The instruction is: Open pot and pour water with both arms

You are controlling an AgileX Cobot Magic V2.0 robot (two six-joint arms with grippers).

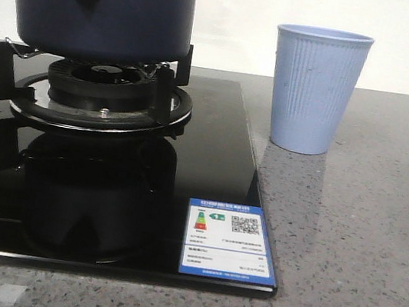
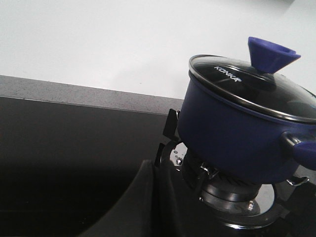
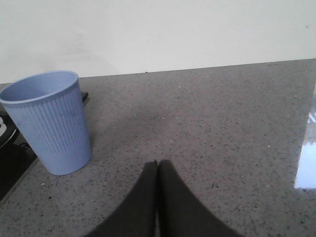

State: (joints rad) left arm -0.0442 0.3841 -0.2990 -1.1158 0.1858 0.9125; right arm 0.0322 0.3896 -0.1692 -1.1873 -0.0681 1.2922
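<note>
The dark navy pot (image 1: 107,6) stands on the gas burner (image 1: 101,94) at the back left; its top is cut off in the front view. In the left wrist view the pot (image 2: 232,133) carries a glass lid (image 2: 256,89) with a blue cone knob (image 2: 270,54), and its side handle (image 2: 303,150) shows at the frame edge. My left gripper (image 2: 154,165) is shut and empty, low over the black hob, apart from the pot. My right gripper (image 3: 157,164) is shut and empty over the grey counter, right of the light blue ribbed cup (image 3: 49,123). Neither gripper shows in the front view.
The black glass hob (image 1: 102,207) bears an energy label (image 1: 229,242) at its front right corner. The light blue cup (image 1: 316,89) stands upright on the speckled grey counter (image 1: 345,246) just right of the hob. A white wall runs behind.
</note>
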